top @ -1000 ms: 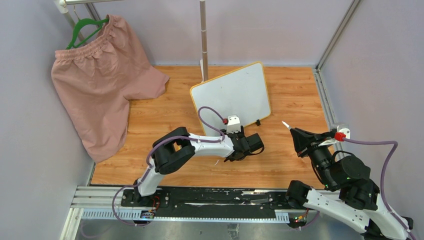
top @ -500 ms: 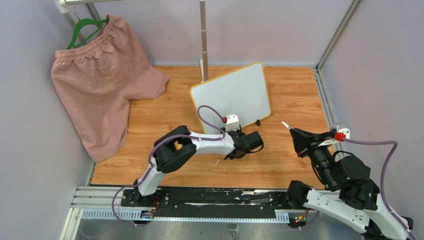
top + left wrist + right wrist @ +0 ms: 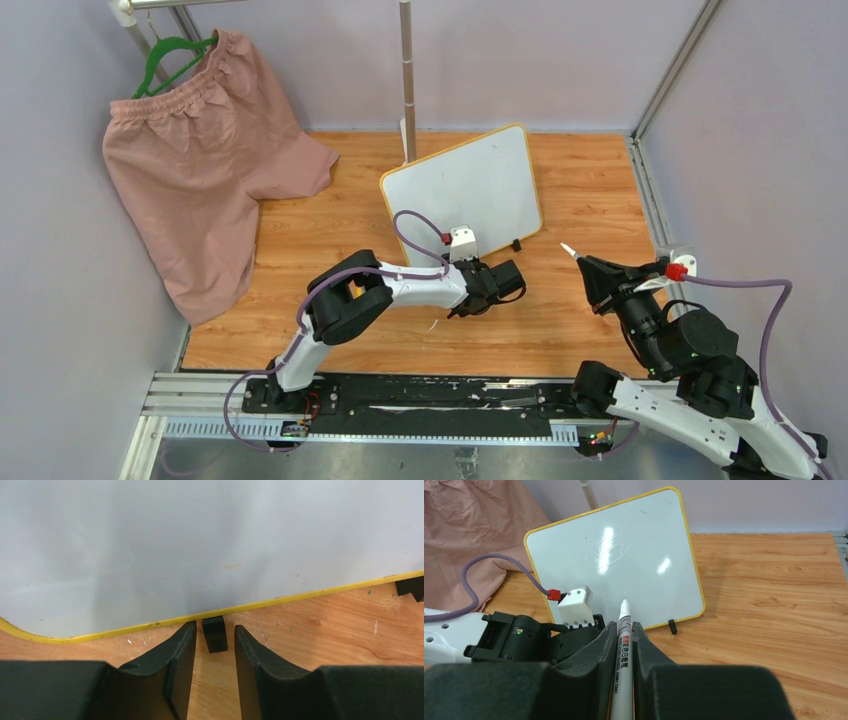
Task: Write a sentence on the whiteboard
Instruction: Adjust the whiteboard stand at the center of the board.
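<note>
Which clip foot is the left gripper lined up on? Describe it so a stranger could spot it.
Find the whiteboard standing mid-way across the wooden table. Its yellow bottom edge carries two black clips. The left clip sits inside the open left gripper, with gaps either side; the right clip stands free, nothing around it.

Pink shorts [image 3: 190, 150] hang from a green hanger [image 3: 158, 62] at the far left, draping onto the wooden tabletop [image 3: 330, 230]. A metal pole [image 3: 407, 70] stands upright at the far edge, middle.
</note>
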`<act>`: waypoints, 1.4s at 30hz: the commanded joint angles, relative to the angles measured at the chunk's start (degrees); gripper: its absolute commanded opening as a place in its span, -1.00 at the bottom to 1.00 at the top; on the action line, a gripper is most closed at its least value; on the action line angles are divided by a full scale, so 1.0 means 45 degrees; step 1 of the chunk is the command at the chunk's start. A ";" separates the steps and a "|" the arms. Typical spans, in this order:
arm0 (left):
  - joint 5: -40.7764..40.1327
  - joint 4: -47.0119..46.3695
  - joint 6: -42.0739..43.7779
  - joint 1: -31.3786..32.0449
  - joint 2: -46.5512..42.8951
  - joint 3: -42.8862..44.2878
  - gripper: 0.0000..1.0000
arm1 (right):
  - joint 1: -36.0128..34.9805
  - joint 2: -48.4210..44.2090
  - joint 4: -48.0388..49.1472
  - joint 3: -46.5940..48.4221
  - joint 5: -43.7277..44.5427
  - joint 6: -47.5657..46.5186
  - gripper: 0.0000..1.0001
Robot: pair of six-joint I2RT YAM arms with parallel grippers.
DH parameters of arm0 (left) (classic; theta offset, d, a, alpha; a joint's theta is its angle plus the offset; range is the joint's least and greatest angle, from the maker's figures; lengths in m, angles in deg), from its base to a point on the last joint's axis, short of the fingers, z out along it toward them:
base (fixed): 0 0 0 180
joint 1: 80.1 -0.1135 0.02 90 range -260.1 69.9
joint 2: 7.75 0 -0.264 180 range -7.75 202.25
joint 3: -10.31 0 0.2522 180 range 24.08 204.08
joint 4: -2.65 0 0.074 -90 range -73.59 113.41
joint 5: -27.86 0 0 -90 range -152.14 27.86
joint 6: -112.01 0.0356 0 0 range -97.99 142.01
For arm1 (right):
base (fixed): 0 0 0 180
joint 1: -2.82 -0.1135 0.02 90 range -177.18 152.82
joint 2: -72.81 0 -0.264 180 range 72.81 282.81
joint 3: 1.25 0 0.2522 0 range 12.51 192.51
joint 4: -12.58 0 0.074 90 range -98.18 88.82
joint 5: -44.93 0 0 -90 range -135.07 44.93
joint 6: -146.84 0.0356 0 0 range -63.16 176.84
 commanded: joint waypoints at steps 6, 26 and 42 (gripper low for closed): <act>-0.0389 -0.0504 -0.0091 -0.0159 0.0104 -0.0670 -0.37 | -0.0154 0.0009 0.0064 0.0337 0.0040 0.0143 -1.00; 0.0523 -0.1885 0.1290 -0.0184 -0.1582 -0.3811 -1.00 | -0.0154 0.0240 -0.0023 0.0344 -0.0284 0.0512 -1.00; 0.1668 -0.2819 0.2442 -0.0184 -0.2197 -0.5198 -1.00 | -0.0153 0.0457 -0.0093 0.0329 -0.0520 0.0759 -1.00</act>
